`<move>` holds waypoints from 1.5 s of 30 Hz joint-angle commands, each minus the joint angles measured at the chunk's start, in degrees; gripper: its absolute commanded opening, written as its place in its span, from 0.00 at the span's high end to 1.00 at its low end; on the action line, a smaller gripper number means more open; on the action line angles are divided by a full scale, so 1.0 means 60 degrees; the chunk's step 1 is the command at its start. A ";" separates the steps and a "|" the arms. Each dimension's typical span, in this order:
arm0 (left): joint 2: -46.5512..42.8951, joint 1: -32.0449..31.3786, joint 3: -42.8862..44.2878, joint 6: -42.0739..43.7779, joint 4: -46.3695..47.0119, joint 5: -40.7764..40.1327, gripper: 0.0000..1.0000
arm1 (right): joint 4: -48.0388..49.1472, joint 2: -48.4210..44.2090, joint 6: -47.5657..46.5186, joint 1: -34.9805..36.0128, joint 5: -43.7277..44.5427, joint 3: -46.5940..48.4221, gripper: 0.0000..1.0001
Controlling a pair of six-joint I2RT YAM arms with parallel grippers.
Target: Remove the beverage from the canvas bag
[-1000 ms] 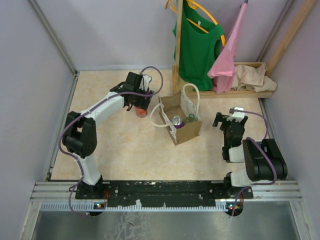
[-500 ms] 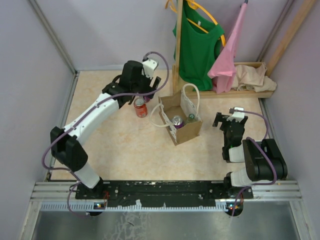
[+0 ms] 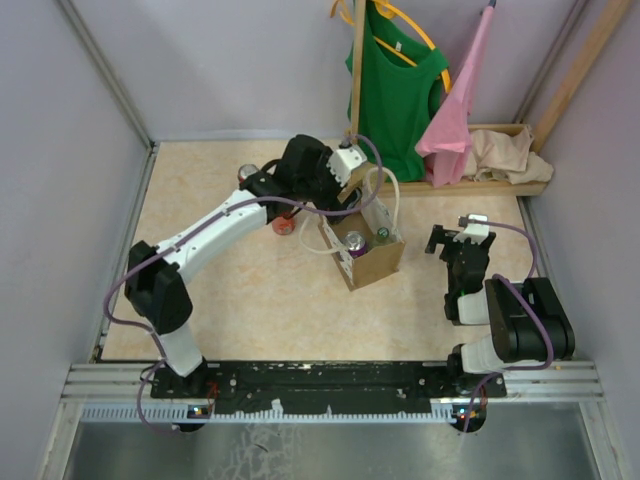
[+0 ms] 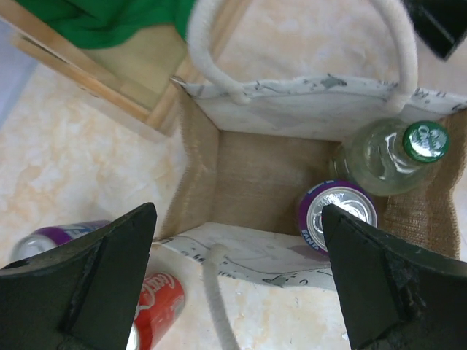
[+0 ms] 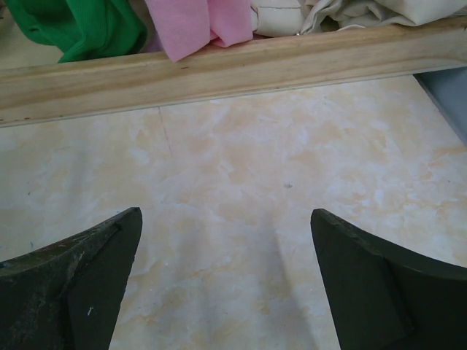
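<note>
The canvas bag (image 3: 372,262) stands upright on the table (image 3: 250,290) about mid-way across, just near of the wooden rack (image 3: 480,185), with its mouth open. Inside it, at its near end, a purple can (image 3: 354,241) stands upright with its silver top showing, and a clear bottle (image 3: 382,236) with a green cap stands touching it on the right side. The rest of the bag's floor is bare brown cloth. Its white rope handles (image 4: 398,44) loop from the long sides.

The left gripper (image 3: 347,172) hangs over the far left end of the bag, pointing down into the mouth. Its fingers (image 4: 95,284) are spread wide and released, with nothing between them and touching neither drink.

Left of the bag, outside it, a red can (image 3: 283,226) sits on the table. In the left wrist view another purple can (image 4: 44,237) lies beside the red one, partly hidden behind a finger.

The right gripper (image 3: 452,243) is right of the bag and well apart from it, low over the table. Its fingers (image 5: 73,292) are also spread and hold nothing.

On the rack hang a green shirt (image 3: 395,90) and a pink shirt (image 3: 460,100), with a beige cloth (image 3: 505,150) heaped at its right end
</note>
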 commanded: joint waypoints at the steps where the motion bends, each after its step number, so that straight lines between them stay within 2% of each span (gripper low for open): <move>1: 0.0647 -0.0116 0.0122 0.0351 -0.0511 0.0823 0.00 | 0.0417 0.0005 0.0074 -0.0017 0.0000 0.0193 0.01; 16: 0.1337 -0.0548 -0.0069 0.0323 -0.0967 0.1595 0.00 | 0.0417 0.0007 0.0080 -0.0016 -0.0001 0.0195 0.01; 30: 0.2197 -0.0565 0.0014 0.0409 -0.1010 0.1102 0.00 | 0.0416 0.0005 0.0079 -0.0015 0.0007 0.0197 0.01; 38: 0.2720 -0.0565 0.0257 0.0234 -0.1550 0.0959 0.00 | 0.0416 0.0005 0.0069 -0.0014 -0.0001 0.0202 0.01; 45: 0.2348 -0.0566 0.0492 0.0017 -0.1427 0.0638 0.00 | 0.0413 0.0005 0.0079 -0.0015 0.0005 0.0196 0.01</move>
